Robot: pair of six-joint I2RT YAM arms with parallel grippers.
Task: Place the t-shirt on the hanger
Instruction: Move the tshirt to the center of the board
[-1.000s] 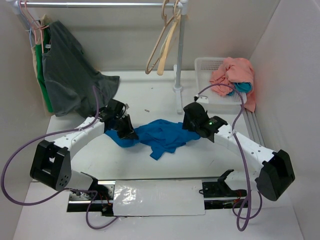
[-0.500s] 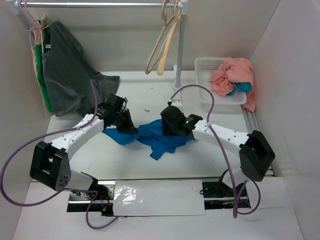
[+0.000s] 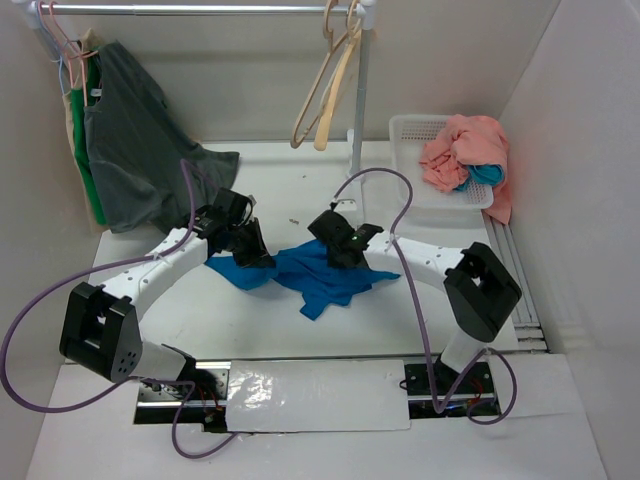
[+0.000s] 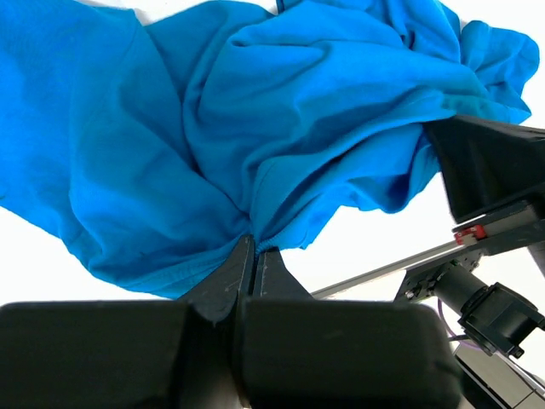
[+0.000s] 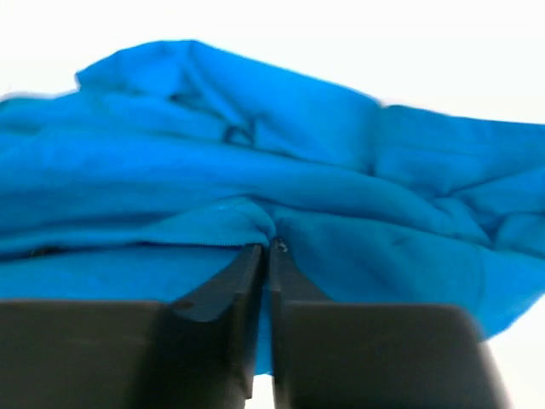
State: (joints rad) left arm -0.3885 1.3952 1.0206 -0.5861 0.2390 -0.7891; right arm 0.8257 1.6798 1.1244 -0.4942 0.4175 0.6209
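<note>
T-shirt (image 3: 322, 276) in left gripper (image 4: 254, 244), right gripper (image 5: 266, 248).

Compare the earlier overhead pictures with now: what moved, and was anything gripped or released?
The right gripper swung left from the right edge of the t-shirt to its middle and closed on a fold there. The cloth itself barely shifted. The left gripper stayed shut on the shirt's left edge, and the hanger still hangs on the rail.

You see a dark grey shirt (image 3: 140, 150) hanging from the rail (image 3: 200, 9) at far left, and a white basket (image 3: 412, 128) holding a salmon-pink cloth (image 3: 465, 150) on the surface (image 3: 280, 185) back right.
</note>
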